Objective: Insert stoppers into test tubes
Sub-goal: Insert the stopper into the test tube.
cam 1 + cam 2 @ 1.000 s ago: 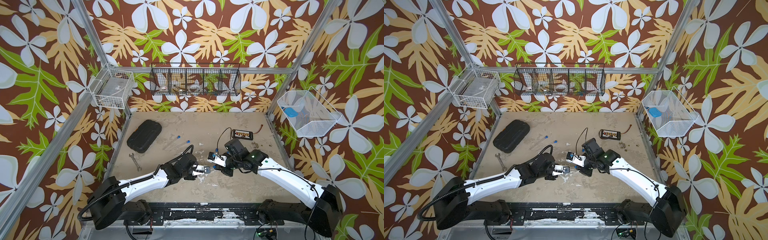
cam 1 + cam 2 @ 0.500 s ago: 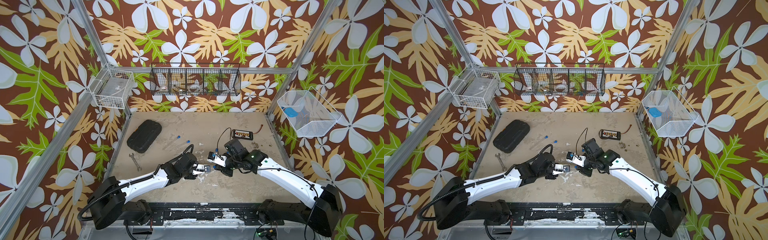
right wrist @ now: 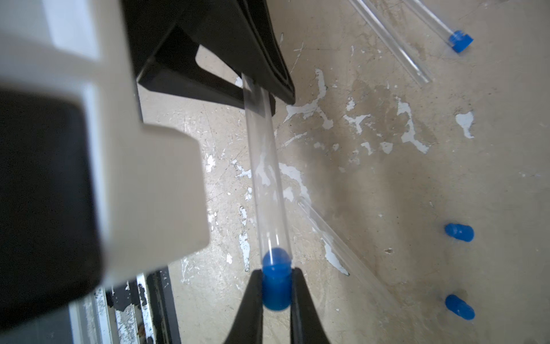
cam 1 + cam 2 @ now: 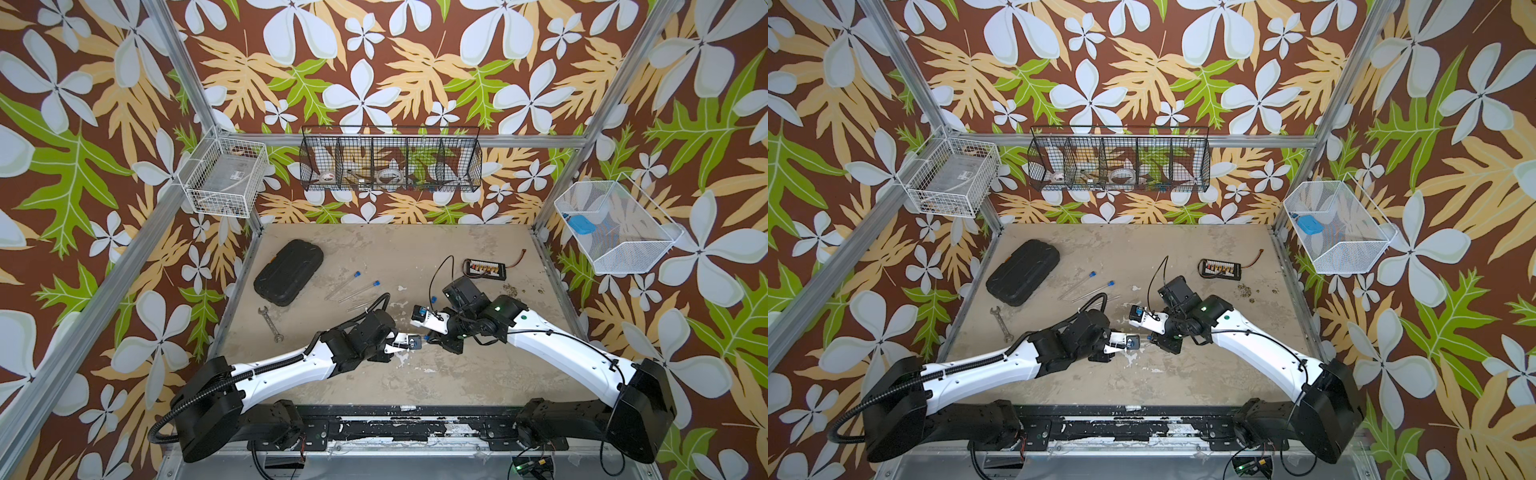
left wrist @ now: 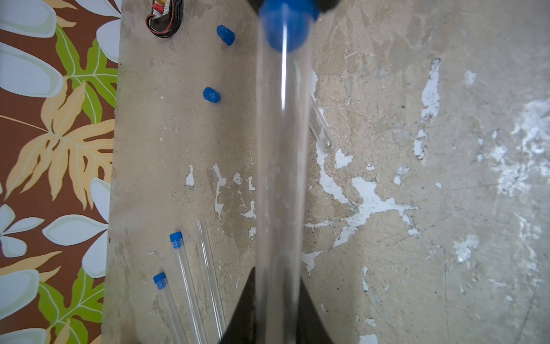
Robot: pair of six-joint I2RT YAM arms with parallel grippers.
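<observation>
My left gripper [image 5: 278, 286] is shut on a clear test tube [image 5: 279, 178], held aslant above the table. My right gripper [image 3: 276, 283] is shut on a blue stopper [image 3: 276, 286], and the stopper's rounded tip sits inside the tube's mouth [image 3: 275, 253]. In both top views the two grippers [image 4: 410, 342] [image 4: 430, 337] meet tip to tip at the table's middle. Two stoppered tubes [image 5: 184, 283] [image 5: 166, 306] and an empty tube [image 5: 209, 277] lie side by side on the table. Another empty tube [image 3: 342, 247] lies under the held one. Two loose stoppers [image 3: 459, 232] [image 3: 459, 306] rest nearby.
A black case [image 4: 289, 272] and a grey wrench [image 4: 270, 324] lie at the left of the table. A small board with wires [image 4: 484, 268] sits at the back right. Wire baskets [image 4: 390, 160] hang on the walls, one [image 4: 615, 232] holding a flat light-blue object.
</observation>
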